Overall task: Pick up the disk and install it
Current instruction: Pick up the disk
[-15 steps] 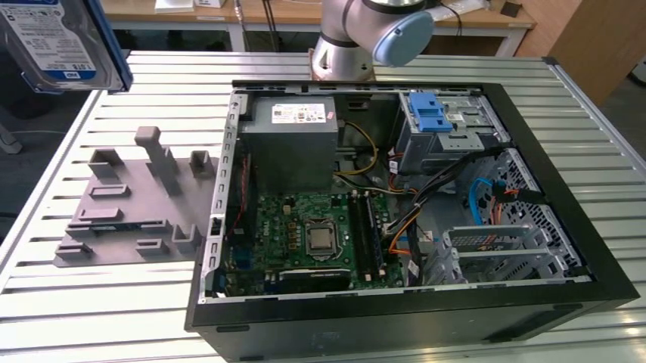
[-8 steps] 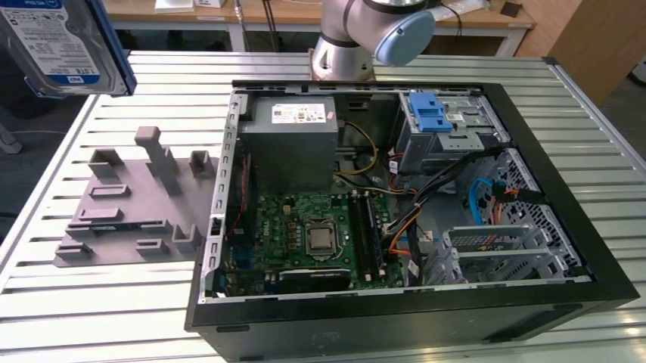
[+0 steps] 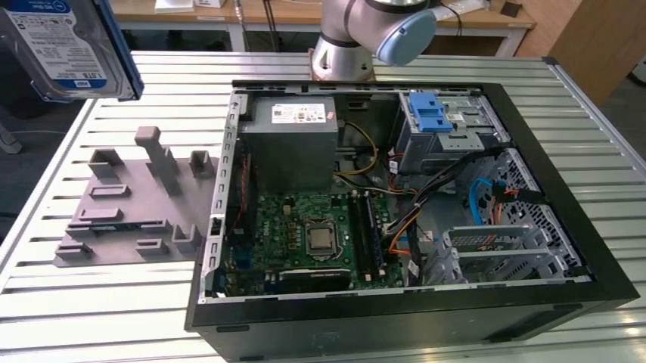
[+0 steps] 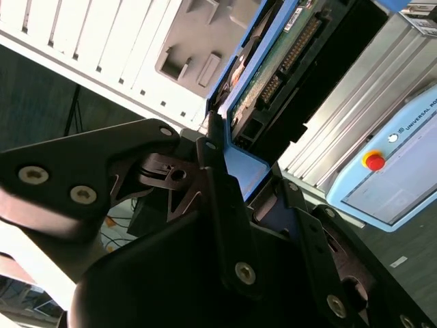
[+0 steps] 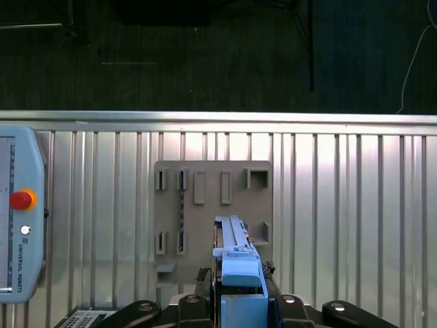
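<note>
One gripper [image 5: 239, 283], clamped shut on the disk [image 3: 66, 45]: black fingers [image 4: 215, 171] pinching the blue carrier frame from both sides in both wrist views. Holds the disk high off the table [image 3: 121, 302], at 10 o'clock in the exterior view, close to that camera, label face toward it, slightly tilted. Seen edge-on in the first wrist view, hanging above the grey fixture plate [image 5: 212, 205], apart from it; green circuit-board side visible in the second wrist view. Points the wrist straight down at the slatted metal table. Arm base [image 3: 341, 57] planted at 12 o'clock in the exterior view, just behind the open computer case [image 3: 404, 302], with a blue-capped joint [image 3: 404, 34] above it. Same fixture plate flat on the table at 9 o'clock of the case, just beside it. Inside the case: grey power supply box [image 3: 293, 125] at 11 o'clock, motherboard [image 3: 302, 234] at 7 o'clock, blue latch piece [image 3: 429, 113] at 1 o'clock. Teach pendant [image 5: 20, 212] with red button on the table, apart from the fixture plate.
</note>
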